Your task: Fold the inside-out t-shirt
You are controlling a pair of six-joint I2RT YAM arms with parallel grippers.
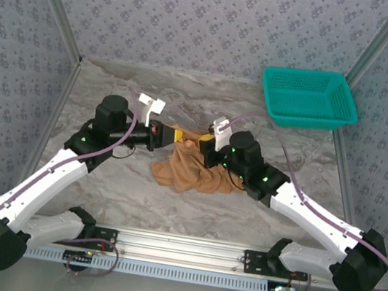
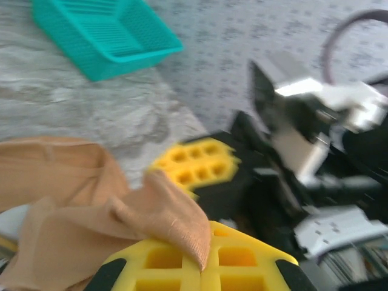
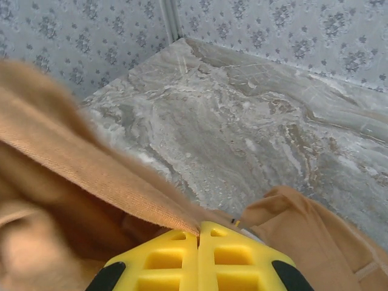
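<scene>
Near the middle of the table, the inside-out t-shirt sits bunched below the left gripper and right gripper, both clamped on its upper edge. This looks like the spreading step; next, the grips must draw apart to flatten it.

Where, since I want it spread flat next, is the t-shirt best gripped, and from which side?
Probably the stitched hem, a little out from where the right gripper pinches it, coming in from the left: that edge is taut and exposed, while the rest of the t-shirt sags bunched.
</scene>
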